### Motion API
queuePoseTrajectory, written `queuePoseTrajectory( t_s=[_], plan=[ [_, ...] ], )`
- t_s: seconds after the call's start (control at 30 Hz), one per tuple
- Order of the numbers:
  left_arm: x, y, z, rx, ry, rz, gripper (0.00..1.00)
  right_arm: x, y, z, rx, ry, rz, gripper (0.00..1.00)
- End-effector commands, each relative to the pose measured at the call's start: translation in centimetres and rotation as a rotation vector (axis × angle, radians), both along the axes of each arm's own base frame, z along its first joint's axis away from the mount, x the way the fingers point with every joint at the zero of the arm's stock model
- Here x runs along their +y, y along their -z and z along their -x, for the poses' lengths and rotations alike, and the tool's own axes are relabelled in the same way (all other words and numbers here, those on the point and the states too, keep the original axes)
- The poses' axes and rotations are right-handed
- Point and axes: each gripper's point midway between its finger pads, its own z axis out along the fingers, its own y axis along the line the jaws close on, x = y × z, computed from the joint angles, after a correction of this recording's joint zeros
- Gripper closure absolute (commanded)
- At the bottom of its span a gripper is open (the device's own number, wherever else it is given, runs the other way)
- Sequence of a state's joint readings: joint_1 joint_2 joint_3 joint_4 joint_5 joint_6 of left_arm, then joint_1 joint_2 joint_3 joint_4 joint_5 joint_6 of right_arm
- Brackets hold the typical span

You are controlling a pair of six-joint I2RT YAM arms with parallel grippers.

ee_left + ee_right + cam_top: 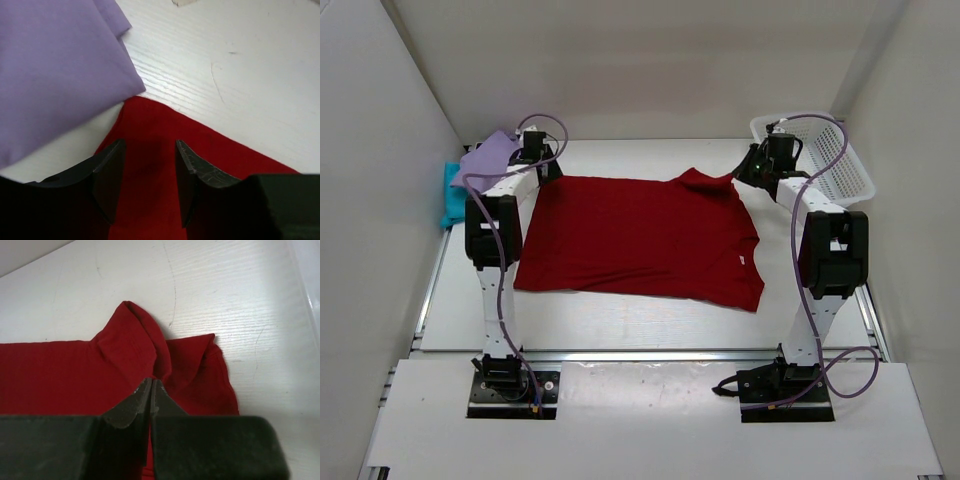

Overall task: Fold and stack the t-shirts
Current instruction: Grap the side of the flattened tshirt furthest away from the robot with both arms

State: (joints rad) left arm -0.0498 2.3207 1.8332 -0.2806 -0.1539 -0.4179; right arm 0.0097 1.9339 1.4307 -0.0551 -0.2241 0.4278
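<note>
A dark red t-shirt (pixel 640 235) lies spread flat in the middle of the table. My left gripper (pixel 542 170) hovers open over its far left corner (pixel 165 130), and red cloth shows between the fingers (pixel 150 145). My right gripper (pixel 745 172) is shut on the far right corner of the red shirt, where the cloth bunches into raised folds (pixel 145 340) at the fingertips (pixel 151 381). A lavender t-shirt (pixel 490 155) lies folded at the far left, on top of a teal t-shirt (pixel 450 195). The lavender cloth (pixel 55 65) sits just beside the red corner.
A white mesh basket (pixel 830 160) stands at the back right, close behind the right arm. White walls close in the table on the left, right and back. Bare white table (pixel 240 65) lies beyond the red shirt's far edge.
</note>
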Motion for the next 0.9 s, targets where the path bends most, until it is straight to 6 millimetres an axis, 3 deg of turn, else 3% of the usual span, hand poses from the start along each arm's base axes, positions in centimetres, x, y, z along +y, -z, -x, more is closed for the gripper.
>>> queuePoseTrajectory(
  t_s=[0.0,0.07,0.13,0.17,0.2,0.27,0.4,0.63,0.67,0.73,0.77,0.83,0.87],
  plan=[
    [0.2,-1.9,-0.4,0.0,0.008,-0.068,0.45,0.1,-2.9,0.0,-0.086,-0.028,-0.005,1.0],
    [0.5,-2.4,-0.7,0.024,0.007,-0.07,0.44,0.2,-2.9,-0.1,-0.098,-0.031,-0.016,1.0],
    [0.6,-1.7,-1.0,0.064,0.012,-0.072,0.42,-1.2,-3.1,-0.1,-0.109,-0.009,-0.026,1.0],
    [0.5,-1.9,-1.7,0.057,0.015,-0.061,0.41,-1.1,-3.4,0.1,-0.114,-0.011,-0.033,1.0],
    [0.7,-0.5,-1.1,0.104,0.016,-0.066,0.41,-0.7,-3.3,0.3,-0.113,-0.019,-0.046,1.0],
    [0.9,-1.6,-1.8,0.107,0.012,-0.072,0.4,-0.4,-3.4,0.4,-0.117,-0.028,-0.041,1.0],
    [1.6,-1.4,-2.6,0.129,0.012,-0.049,0.41,-0.3,-3.5,0.6,-0.116,-0.034,-0.049,1.0],
    [1.7,-1.8,-1.3,0.158,0.056,-0.082,0.41,0.1,-4.0,0.6,-0.135,-0.04,-0.074,1.0],
    [1.5,-1.7,-1.2,0.158,0.062,-0.079,0.41,0.3,-3.3,0.7,-0.122,-0.046,-0.074,1.0],
    [2.0,-1.3,-0.9,0.169,0.063,-0.091,0.41,0.3,-4.2,0.6,-0.143,-0.052,-0.075,1.0],
    [2.0,-0.9,-0.8,0.177,0.06,-0.093,0.41,0.4,-3.2,0.8,-0.124,-0.056,-0.076,1.0],
    [1.4,0.1,-0.8,0.194,0.071,-0.097,0.41,0.7,-4.0,0.9,-0.14,-0.061,-0.083,0.99],
    [1.6,-0.5,-0.9,0.192,0.068,-0.092,0.42,0.6,-4.1,1.0,-0.147,-0.063,-0.076,1.0]
  ],
)
